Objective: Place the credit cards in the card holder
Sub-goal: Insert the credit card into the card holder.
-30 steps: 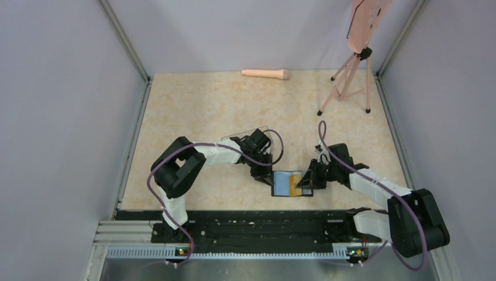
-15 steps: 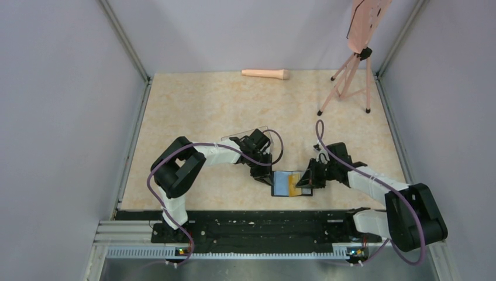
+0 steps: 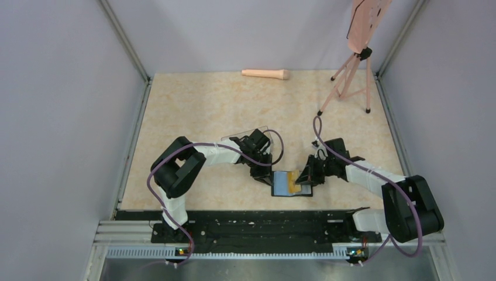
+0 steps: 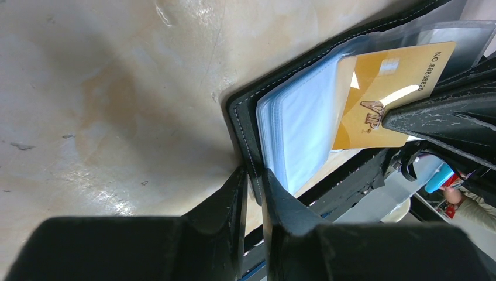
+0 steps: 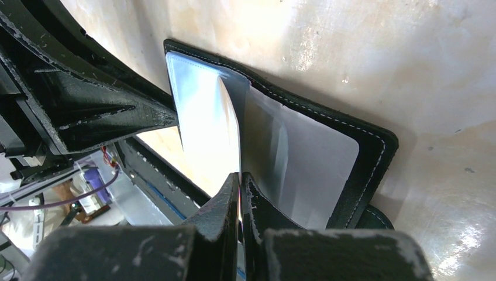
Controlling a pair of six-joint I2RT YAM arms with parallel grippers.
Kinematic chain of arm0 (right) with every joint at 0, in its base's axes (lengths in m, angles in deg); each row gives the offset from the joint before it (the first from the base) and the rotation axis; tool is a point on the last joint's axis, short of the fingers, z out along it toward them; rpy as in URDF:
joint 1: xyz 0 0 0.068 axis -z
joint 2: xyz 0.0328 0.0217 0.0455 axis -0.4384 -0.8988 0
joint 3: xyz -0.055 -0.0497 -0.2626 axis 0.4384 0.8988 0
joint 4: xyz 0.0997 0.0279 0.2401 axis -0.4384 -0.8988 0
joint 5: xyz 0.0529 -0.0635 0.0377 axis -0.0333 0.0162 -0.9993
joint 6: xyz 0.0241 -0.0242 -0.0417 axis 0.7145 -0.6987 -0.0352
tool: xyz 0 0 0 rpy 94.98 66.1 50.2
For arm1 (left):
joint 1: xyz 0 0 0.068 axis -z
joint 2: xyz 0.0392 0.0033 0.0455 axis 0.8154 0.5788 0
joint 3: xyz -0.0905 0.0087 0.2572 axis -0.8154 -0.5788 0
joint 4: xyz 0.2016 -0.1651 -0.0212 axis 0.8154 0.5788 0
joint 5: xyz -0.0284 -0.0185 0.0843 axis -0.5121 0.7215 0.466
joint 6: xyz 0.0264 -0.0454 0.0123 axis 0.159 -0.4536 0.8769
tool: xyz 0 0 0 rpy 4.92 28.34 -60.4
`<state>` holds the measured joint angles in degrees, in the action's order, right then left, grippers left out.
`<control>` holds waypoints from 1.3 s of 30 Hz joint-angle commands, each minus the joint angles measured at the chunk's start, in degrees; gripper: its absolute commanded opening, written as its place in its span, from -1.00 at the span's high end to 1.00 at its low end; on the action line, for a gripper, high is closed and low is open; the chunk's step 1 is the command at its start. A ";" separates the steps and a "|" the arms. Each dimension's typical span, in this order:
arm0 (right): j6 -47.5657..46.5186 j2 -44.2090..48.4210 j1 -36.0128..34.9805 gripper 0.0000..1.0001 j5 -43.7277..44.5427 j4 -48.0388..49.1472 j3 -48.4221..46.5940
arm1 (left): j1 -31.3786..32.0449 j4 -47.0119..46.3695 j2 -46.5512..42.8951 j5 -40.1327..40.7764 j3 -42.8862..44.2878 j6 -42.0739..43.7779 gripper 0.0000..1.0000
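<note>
The black card holder [image 3: 279, 184] lies open on the table with its blue-grey pockets [image 4: 298, 129] showing. My left gripper [image 4: 252, 182] is shut on the edge of its black cover [image 4: 241, 117]. A gold credit card [image 4: 386, 93] marked VIP is pinched in my right gripper [image 5: 240, 178], and its far end reaches over the pockets. From the right wrist the credit card [image 5: 234, 140] shows edge-on, standing up from the card holder [image 5: 374, 158]. In the top view the left gripper [image 3: 264, 173] and the right gripper [image 3: 306, 177] flank the holder, with the card [image 3: 297, 182] between them.
A clear plastic box [image 3: 245, 134] sits behind my left wrist. A pink cylinder [image 3: 266, 74] lies by the back wall and a pink tripod [image 3: 351, 79] stands at the back right. The black base rail [image 3: 257, 225] runs along the near edge.
My right gripper has slid a little to the left with the gold card, further over the holder's pockets. The left gripper has stayed in place on the cover.
</note>
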<state>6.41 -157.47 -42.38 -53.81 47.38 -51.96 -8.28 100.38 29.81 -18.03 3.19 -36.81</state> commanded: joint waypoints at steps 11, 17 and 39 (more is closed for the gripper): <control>6.56 0.18 -0.76 1.00 -0.44 10.53 6.62 | 0.41 1.44 0.95 0.03 -0.96 1.63 0.59; 7.40 0.49 -0.71 1.00 0.08 11.41 7.98 | 0.42 1.54 0.89 0.09 -0.94 1.55 0.59; 3.36 -1.17 -4.09 0.04 9.85 -8.18 -5.59 | 0.43 1.90 -0.41 2.47 -0.72 -0.06 0.69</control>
<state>12.46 -158.95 -45.68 -49.39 46.57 -53.21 -8.28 100.71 29.79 -17.38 3.19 -36.81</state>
